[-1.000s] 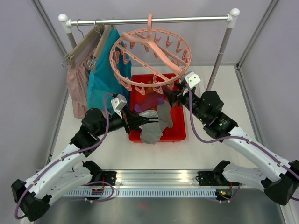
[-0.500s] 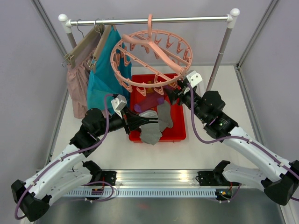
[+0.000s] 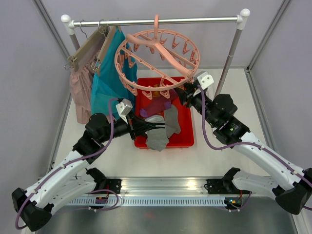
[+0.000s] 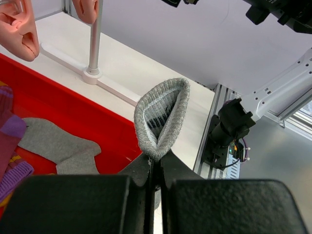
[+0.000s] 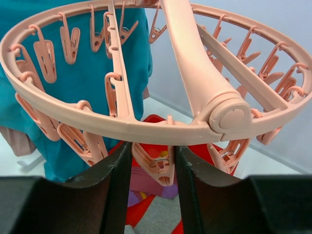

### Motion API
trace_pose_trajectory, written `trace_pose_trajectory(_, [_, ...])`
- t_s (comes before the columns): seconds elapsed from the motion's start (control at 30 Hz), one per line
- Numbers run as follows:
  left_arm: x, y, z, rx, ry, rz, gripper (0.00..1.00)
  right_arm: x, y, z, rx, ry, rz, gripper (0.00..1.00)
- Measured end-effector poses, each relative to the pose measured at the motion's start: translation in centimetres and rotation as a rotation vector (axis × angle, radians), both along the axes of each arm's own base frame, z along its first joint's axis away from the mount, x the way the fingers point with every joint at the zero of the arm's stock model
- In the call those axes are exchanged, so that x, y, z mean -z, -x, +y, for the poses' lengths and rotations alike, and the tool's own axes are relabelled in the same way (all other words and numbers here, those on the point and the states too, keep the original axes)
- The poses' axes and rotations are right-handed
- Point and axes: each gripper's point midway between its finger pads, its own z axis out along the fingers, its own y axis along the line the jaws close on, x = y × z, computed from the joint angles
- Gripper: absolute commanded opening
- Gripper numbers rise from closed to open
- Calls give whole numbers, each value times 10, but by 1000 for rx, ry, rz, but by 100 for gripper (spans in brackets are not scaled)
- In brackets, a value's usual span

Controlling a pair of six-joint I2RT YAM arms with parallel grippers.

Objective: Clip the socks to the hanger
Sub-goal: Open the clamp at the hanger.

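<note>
Boxing it all in with plain pale lilac-grey walls [image 3: 29,73], running slim metal struts [image 3: 265,44] up the corners, spanning the back with a chrome clothes rail [image 3: 195,20] on white ball ends, standing on a white tabletop [image 3: 161,163], edging the near side with slotted aluminium track [image 3: 161,200], glowing soft and even

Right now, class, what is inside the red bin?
A grey sock and a purple sock lie in the red bin. The hanger covers its far end, so anything there is hidden.
</note>
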Motion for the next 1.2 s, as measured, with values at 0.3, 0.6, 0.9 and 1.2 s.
trace_pose_trajectory(0.3, [-1,-4,-3,-2,-2,3,2,-4,2,2,-10,-39,23,11])
trace_pose_trajectory(0.6, [-2,-35,-14,-73,-1,7,2,-7,8,10,-59,-105,77,0])
trace_pose_trajectory(0.9, [9,-75,-34,-179,-22,42,2,-12,14,15,-85,-147,104,0])
trace_pose_trajectory(1.2, [12,-75,-51,-221,-14,34,2,-9,15,15,-81,-138,120,0])
